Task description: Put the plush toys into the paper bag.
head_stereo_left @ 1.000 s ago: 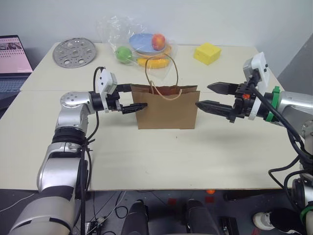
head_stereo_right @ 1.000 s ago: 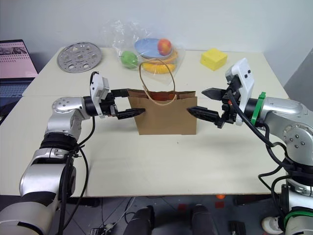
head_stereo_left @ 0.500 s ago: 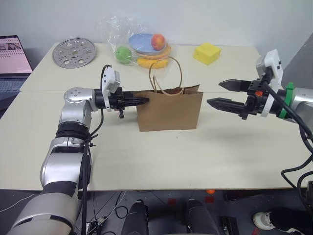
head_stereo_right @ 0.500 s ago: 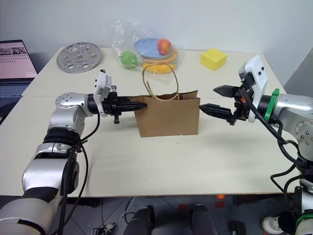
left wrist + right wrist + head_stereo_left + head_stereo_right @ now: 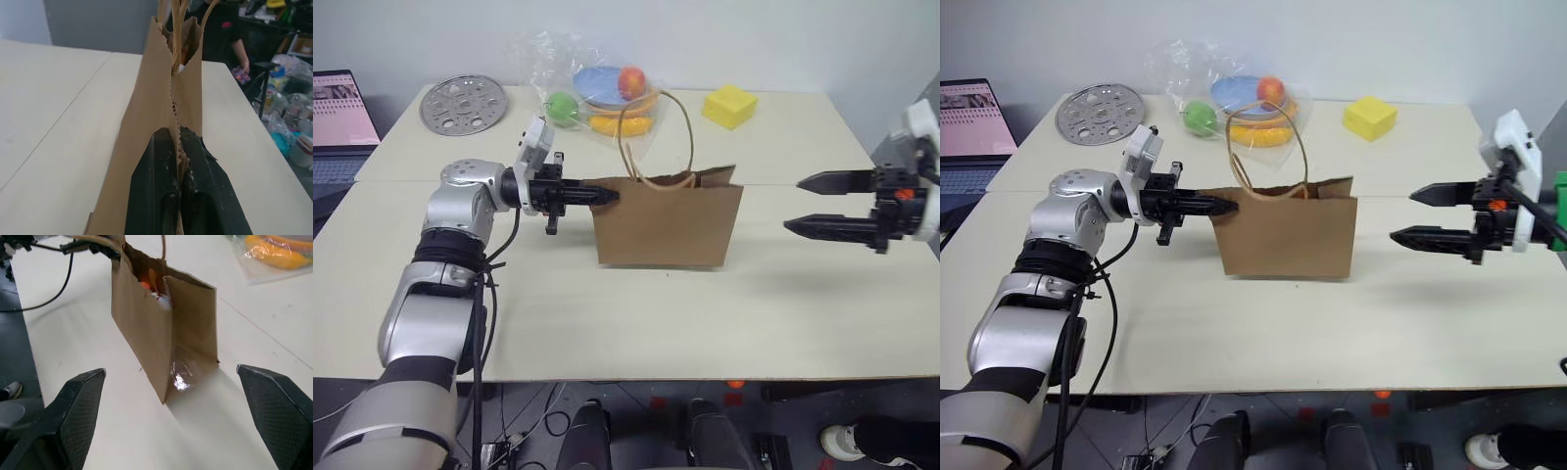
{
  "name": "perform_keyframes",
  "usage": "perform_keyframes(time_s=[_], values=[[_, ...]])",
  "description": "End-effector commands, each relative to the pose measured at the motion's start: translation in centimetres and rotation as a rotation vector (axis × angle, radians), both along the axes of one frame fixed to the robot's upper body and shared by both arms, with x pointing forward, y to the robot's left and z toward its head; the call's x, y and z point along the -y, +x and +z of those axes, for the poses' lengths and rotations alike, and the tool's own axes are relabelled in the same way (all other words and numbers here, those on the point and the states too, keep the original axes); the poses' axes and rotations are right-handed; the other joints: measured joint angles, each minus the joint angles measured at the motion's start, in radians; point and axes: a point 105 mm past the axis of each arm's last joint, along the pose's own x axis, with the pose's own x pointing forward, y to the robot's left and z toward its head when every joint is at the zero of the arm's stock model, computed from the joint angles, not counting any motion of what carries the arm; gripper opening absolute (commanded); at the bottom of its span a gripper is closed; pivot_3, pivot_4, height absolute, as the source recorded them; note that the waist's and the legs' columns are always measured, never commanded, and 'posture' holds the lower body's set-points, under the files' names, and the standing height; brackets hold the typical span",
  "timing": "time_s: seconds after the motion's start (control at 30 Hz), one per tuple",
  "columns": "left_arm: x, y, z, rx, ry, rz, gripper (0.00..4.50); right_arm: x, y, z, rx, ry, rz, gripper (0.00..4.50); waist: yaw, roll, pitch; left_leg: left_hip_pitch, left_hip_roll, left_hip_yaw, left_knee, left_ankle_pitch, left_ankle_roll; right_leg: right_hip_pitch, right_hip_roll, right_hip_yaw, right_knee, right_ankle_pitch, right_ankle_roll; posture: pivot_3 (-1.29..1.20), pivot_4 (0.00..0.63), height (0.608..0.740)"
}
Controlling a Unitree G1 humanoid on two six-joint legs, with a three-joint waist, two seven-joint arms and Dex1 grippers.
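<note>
A: The pale table (image 5: 607,323) is sitting against a plain wall, with a laptop (image 5: 340,122) showing at ten o'clock and a perforated metal disc (image 5: 462,103) just past it. Where is the paper bag (image 5: 668,223) standing?

B: Near the middle of the table, upright. At twelve o'clock beyond it, a clear plastic bag (image 5: 563,69) is holding glossy fruit, and a yellow foam cube (image 5: 729,105) is lying at one o'clock.

A: And the toys?

B: Looking in from the right wrist, something orange and white (image 5: 154,286) is peeking out of the bag's mouth, so I am judging the plush toys to be inside already.

A: What are the grippers doing?

B: The left gripper (image 5: 610,197) is pinching the bag's upper edge at its nine o'clock end, fingers pressed together on the paper. The right gripper (image 5: 800,204) is hanging well apart at three o'clock, fingers spread wide and holding nothing.

A: How is the bag likely handling?

B: Light and thin, I am guessing, creasing easily and liable to tip or tear at a one-sided tug. The folded rim or the loop handles (image 5: 656,137) are looking like the safest hold.
</note>
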Motion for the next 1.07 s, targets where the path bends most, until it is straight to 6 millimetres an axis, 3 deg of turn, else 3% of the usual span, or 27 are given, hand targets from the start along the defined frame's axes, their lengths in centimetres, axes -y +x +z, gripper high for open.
perform_keyframes(time_s=[0.03,0.2,0.23,0.53,0.6,0.7,0.83,1.07], values=[[0.2,-0.3,-1.9,0.034,0.062,-0.036,0.02,-0.6,-0.4,0.3,0.039,0.007,0.027,4.50,-0.004,0.000,0.000,0.000,0.000,0.001,0.000,0.000,0.000,0.000,0.000,0.001,0.000,0.000,0.000,0.00,0.150,0.740],[0.2,-0.5,-2.6,0.032,0.100,-0.056,0.02,-1.3,-0.4,-0.2,0.035,0.014,0.029,4.50,0.001,0.000,0.000,0.000,0.000,0.001,0.002,0.000,0.000,0.000,0.000,0.001,0.000,0.000,0.000,0.00,0.150,0.740],[0.0,-0.5,-2.6,0.033,0.115,-0.051,0.23,-1.4,-0.3,-0.3,0.034,0.015,0.030,4.50,0.001,0.000,0.000,0.000,0.000,0.001,0.002,0.000,0.000,0.000,0.000,0.001,0.000,0.000,0.000,0.00,0.150,0.740],[-1.0,-0.6,-0.2,0.023,0.088,-0.029,2.83,-1.7,0.3,-0.4,0.030,0.017,0.028,4.50,0.001,0.000,0.000,-0.001,0.000,0.001,0.002,0.000,0.000,0.000,0.000,0.001,0.000,0.000,0.000,0.00,0.150,0.740],[-3.4,-1.5,3.4,0.027,0.051,0.031,3.41,-1.4,1.0,-0.8,0.030,0.013,0.020,4.50,-0.003,-0.001,0.001,-0.001,0.000,0.001,0.002,0.000,0.000,0.000,0.000,0.001,0.000,0.000,0.001,0.00,0.150,0.740],[-5.8,-2.8,5.7,0.015,0.034,0.095,4.36,-0.6,1.4,-1.1,0.035,-0.002,-0.006,4.50,-0.019,-0.001,0.002,-0.003,0.001,0.002,0.002,0.000,0.000,-0.004,0.000,0.002,0.001,-0.001,0.001,0.00,0.150,0.740],[-10.5,-2.5,6.4,0.116,0.153,0.415,4.46,1.6,2.1,-1.7,0.045,-0.023,-0.072,4.50,-0.022,0.001,0.001,-0.002,0.001,0.002,0.000,0.000,0.000,-0.004,0.000,0.003,0.001,-0.001,0.001,0.00,0.150,0.740],[-10.8,-4.0,5.6,0.202,0.247,0.408,4.46,2.4,2.3,-2.7,0.033,-0.020,-0.072,4.50,-0.013,0.001,0.001,-0.002,0.001,0.003,0.002,0.000,0.000,-0.004,0.000,0.003,0.001,-0.001,0.001,0.00,0.150,0.740]])
